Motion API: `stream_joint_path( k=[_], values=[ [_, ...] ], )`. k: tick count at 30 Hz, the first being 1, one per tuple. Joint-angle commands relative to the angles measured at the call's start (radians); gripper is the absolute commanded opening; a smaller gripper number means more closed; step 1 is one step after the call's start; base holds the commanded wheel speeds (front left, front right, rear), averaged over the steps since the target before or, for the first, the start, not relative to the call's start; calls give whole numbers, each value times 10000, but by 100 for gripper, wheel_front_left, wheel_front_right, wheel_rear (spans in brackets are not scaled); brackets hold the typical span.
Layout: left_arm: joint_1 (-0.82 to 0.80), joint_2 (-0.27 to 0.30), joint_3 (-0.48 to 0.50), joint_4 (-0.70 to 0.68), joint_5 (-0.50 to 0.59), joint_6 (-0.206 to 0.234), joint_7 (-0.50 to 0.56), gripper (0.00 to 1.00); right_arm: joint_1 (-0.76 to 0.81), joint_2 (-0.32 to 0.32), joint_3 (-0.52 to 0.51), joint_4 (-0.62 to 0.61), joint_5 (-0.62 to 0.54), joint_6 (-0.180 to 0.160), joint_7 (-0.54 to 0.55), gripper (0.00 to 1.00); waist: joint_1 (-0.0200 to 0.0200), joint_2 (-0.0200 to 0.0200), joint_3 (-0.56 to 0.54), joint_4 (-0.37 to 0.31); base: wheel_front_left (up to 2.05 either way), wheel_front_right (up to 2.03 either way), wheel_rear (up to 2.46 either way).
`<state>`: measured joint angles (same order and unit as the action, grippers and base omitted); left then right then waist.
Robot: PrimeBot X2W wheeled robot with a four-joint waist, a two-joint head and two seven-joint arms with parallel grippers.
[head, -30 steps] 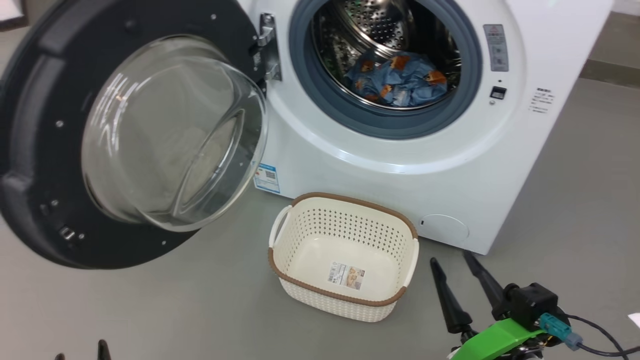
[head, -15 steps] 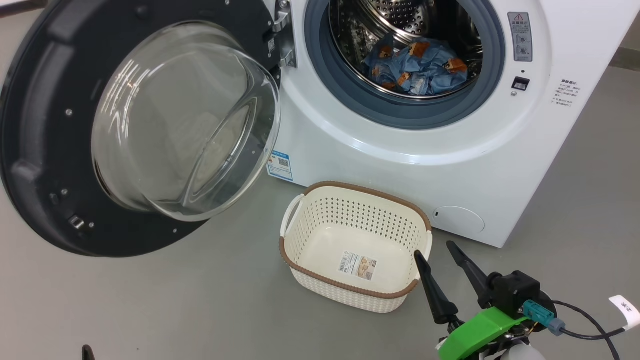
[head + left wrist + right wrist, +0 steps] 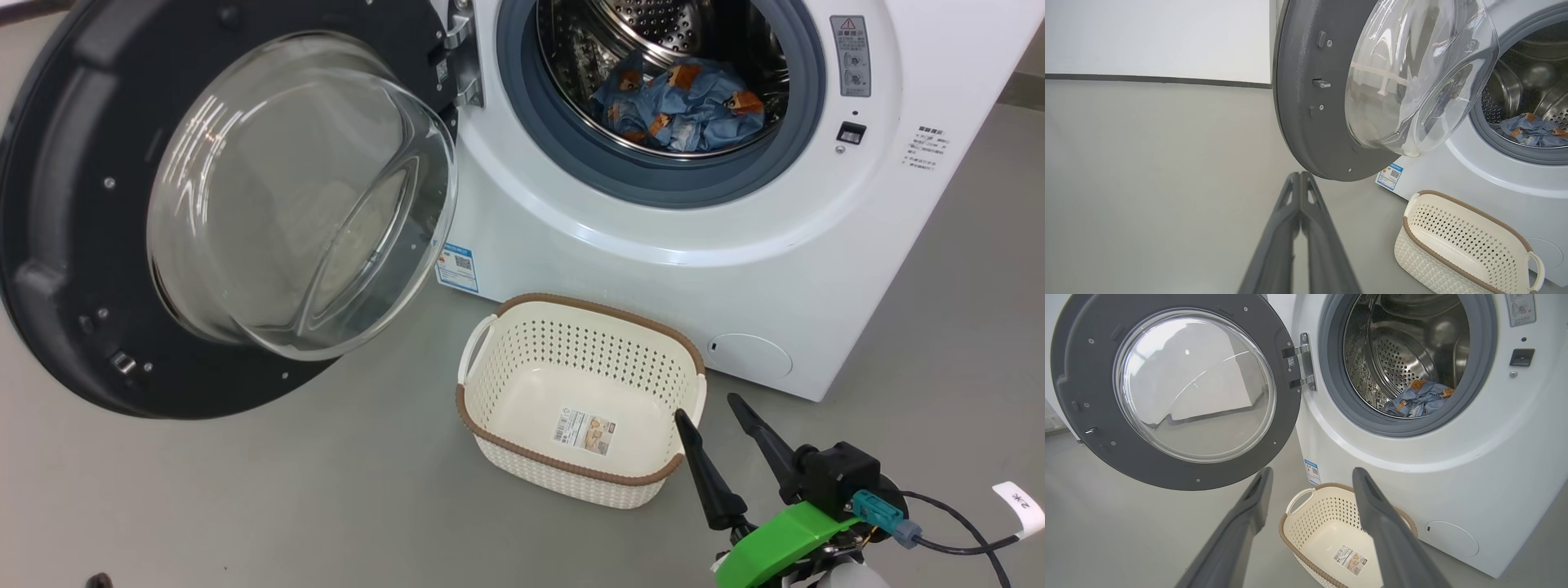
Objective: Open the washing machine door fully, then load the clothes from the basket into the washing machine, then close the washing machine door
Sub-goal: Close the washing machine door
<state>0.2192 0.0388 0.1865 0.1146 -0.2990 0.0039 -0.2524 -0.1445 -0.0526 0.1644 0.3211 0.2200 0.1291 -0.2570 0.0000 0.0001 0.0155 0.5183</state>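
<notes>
Left gripper (image 3: 1301,176), its 2 fingers newly closed on nothing, points toward the rim of the open door (image 3: 1298,102) ahead; clothes (image 3: 1531,130) lie in the drum (image 3: 1535,81) beyond, basket (image 3: 1453,228) empty to its right, right gripper (image 3: 704,406) spread wide and empty: loading looks done, door-closing remains.

this looks like a bare test room or lab set up as a laundry corner rather than a lived-in home: a white front-loading washing machine (image 3: 653,269) stands alone on a smooth grey floor (image 3: 326,506), a plain white wall (image 3: 1155,36) meets it along a dark skirting strip (image 3: 1155,77), a small plastic basket (image 3: 571,482) sits before the machine, and a green bracket (image 3: 784,541) carries a loose, paper-tagged cable (image 3: 955,523).
</notes>
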Motion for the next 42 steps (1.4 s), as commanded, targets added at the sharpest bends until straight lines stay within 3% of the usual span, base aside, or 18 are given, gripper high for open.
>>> stream_joint_path(
  k=[1,13,18,25,34,42],
  values=[
    [-316,114,429,-268,-150,-122,-93,0,-336,24,229,-224,-90,16,-48,100,0,-1,16,-2,0,0,0],
    [-1561,277,2187,-108,-1136,-891,-93,0,-223,24,34,-289,-134,16,-48,100,0,-1,120,-23,0,0,0],
    [-2888,1117,2592,834,-2339,-1225,-18,0,-208,24,15,-283,-112,16,-48,100,0,-1,199,-14,0,0,0],
    [-4275,2061,2857,1818,-3717,-1313,491,0,-228,24,9,-270,-128,16,-48,100,0,-1,323,-2,0,0,0],
    [-6188,2901,3190,3545,-5914,-1341,1467,0,-240,24,-75,-279,-201,16,-48,100,0,-1,601,13,0,0,0],
    [-7664,3439,2890,5239,-7388,-1344,2475,0,-220,24,-164,-278,-358,16,-48,100,0,-1,866,27,0,0,0]
  ],
)
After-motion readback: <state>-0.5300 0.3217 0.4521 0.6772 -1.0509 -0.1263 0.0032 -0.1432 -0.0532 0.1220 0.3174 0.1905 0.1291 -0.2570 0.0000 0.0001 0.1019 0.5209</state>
